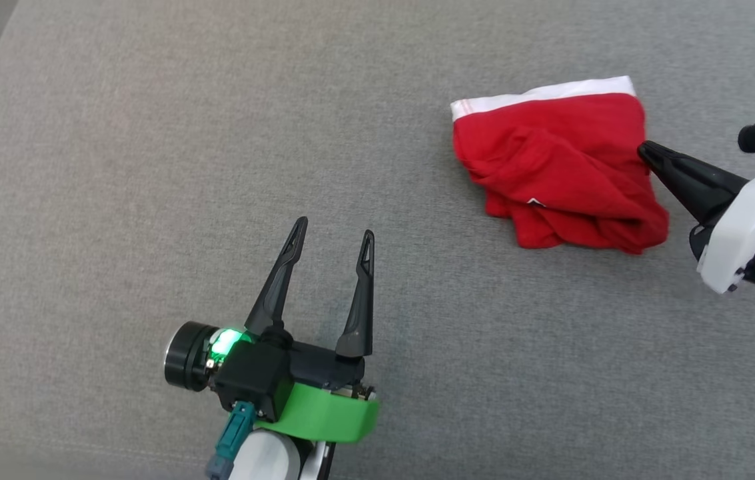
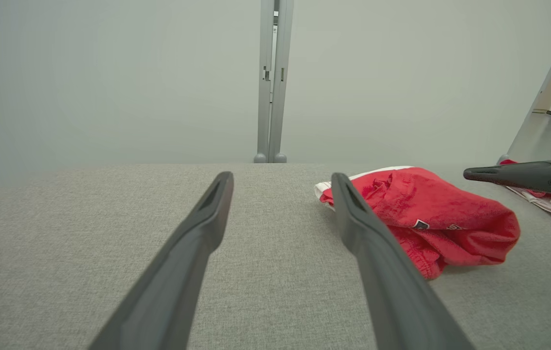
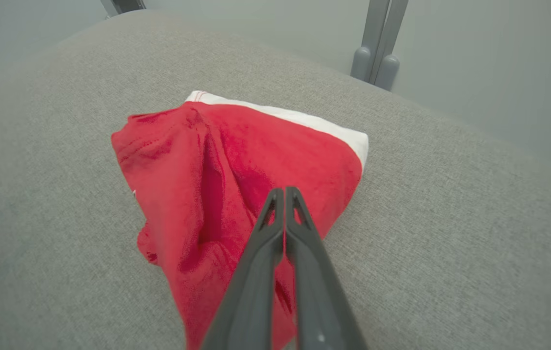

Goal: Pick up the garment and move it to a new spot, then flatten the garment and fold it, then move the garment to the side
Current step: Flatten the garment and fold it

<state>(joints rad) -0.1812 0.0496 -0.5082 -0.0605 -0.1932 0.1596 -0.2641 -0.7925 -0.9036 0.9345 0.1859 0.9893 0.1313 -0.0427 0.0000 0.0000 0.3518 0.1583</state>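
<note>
Garment [image 1: 557, 173] meets closed right gripper [image 1: 644, 150], pinch unclear

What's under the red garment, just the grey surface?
The grey surface meets the red garment on every visible side. The patch directly beneath is covered by crumpled folds, so anything hidden there can't be seen.

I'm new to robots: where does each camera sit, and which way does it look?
Head view: on the robot's head, facing down at the grey surface, the left gripper and right gripper.
Left wrist view: on the left wrist, facing along its spread fingers toward a wall.
Right wrist view: on the right wrist, facing along its shut fingers.
Shared: all show the red garment.
</note>
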